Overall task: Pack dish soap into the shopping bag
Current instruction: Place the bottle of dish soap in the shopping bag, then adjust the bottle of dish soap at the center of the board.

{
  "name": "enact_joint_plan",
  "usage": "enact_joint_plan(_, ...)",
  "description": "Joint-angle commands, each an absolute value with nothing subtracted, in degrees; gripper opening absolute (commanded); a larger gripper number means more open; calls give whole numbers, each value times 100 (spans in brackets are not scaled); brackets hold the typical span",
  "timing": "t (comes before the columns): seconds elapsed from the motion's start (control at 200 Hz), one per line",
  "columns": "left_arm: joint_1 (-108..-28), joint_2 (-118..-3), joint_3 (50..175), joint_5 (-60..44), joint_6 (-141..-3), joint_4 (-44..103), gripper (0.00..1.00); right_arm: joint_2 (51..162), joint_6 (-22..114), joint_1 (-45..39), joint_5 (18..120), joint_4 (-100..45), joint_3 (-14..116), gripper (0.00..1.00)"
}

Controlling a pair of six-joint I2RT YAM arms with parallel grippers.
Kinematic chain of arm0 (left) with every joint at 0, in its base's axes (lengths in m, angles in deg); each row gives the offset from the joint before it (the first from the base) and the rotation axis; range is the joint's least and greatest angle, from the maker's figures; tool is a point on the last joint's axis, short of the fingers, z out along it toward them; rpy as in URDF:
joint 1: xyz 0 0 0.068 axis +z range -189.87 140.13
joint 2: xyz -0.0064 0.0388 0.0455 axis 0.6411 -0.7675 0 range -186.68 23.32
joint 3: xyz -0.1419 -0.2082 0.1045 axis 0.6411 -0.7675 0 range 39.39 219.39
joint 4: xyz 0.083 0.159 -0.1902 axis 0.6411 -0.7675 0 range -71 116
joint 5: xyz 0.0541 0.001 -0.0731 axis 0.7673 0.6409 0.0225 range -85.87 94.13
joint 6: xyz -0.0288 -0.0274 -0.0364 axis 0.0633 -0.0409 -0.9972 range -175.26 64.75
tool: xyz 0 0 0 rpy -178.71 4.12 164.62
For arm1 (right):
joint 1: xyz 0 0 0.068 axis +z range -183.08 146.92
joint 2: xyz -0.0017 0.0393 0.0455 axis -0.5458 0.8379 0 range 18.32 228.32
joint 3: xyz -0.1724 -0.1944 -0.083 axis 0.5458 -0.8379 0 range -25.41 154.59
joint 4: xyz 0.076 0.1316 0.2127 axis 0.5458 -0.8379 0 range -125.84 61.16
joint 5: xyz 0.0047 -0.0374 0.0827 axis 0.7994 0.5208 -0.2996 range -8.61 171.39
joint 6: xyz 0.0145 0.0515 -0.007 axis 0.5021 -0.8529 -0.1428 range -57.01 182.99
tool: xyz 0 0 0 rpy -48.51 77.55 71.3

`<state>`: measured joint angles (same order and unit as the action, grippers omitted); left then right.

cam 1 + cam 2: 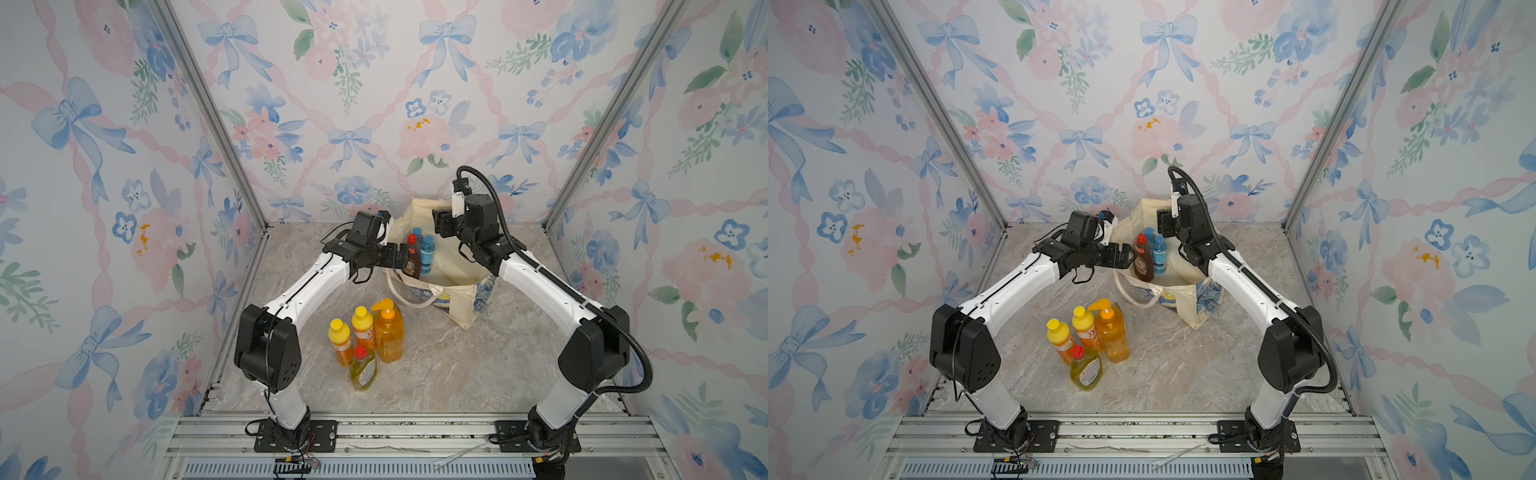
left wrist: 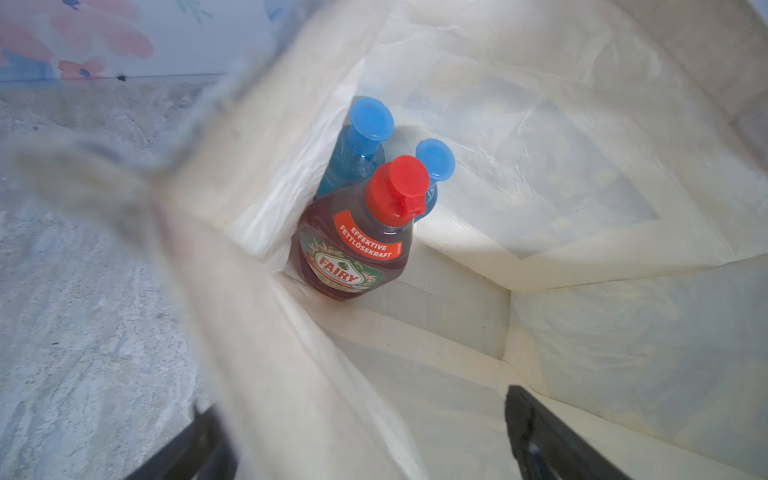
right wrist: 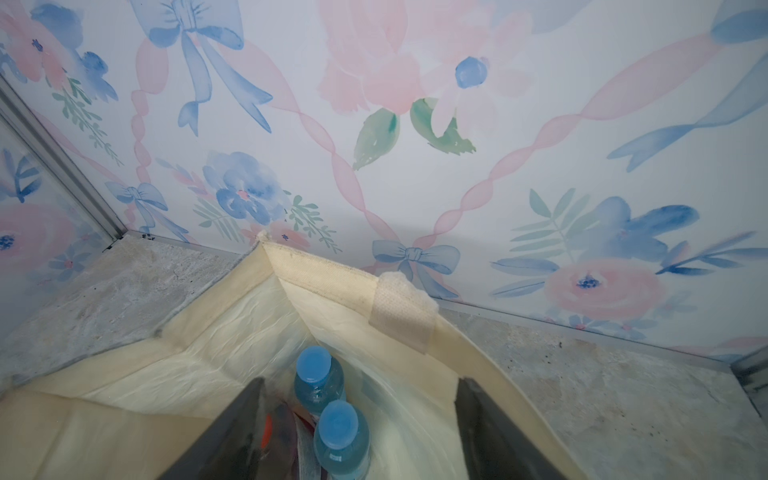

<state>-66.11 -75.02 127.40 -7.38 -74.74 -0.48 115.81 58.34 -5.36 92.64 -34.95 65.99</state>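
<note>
The cream shopping bag [image 1: 482, 293] [image 1: 1204, 293] stands open at the back of the table. Inside it stand a reddish dish soap bottle with a red cap [image 1: 412, 257] [image 2: 353, 249] and two blue bottles [image 1: 427, 255] [image 3: 340, 440]. My left gripper [image 1: 405, 259] [image 2: 370, 449] is open at the bag's left rim, and the blurred bag wall runs between its fingers. The reddish bottle stands free, well clear of those fingers. My right gripper [image 1: 440, 224] [image 3: 365, 436] hangs open over the back of the bag, above the blue bottles, and holds nothing.
In front of the bag stand two orange bottles with yellow caps [image 1: 340, 340], an orange pump bottle [image 1: 388, 332] and a yellow-green bottle with a red cap [image 1: 363, 368]. A bag handle [image 1: 409, 297] droops toward them. Patterned walls close in three sides.
</note>
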Motion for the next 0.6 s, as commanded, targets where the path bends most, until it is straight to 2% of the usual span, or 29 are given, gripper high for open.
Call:
enact_joint_plan(0.0,-6559,-7215,12804,-529,-7529,-89,98,11047,5558,-453,9460,-4221,6651,80)
enact_joint_plan(0.135,-6541,-7132,12941,-540,-7580,-89,98,10547,5446,-319,9566,-4586,6375,100)
enact_joint_plan(0.165,-6537,-7116,12971,-562,-7590,-89,98,10429,5461,-267,9586,-4639,6302,97)
enact_joint_plan(0.395,-6520,-6836,13018,-602,-7661,-91,98,9478,5587,211,9763,-5217,5790,97)
enact_joint_plan(0.59,-6510,-6534,12793,-96,-7791,-81,98,8772,5516,551,9734,-5670,5304,97)
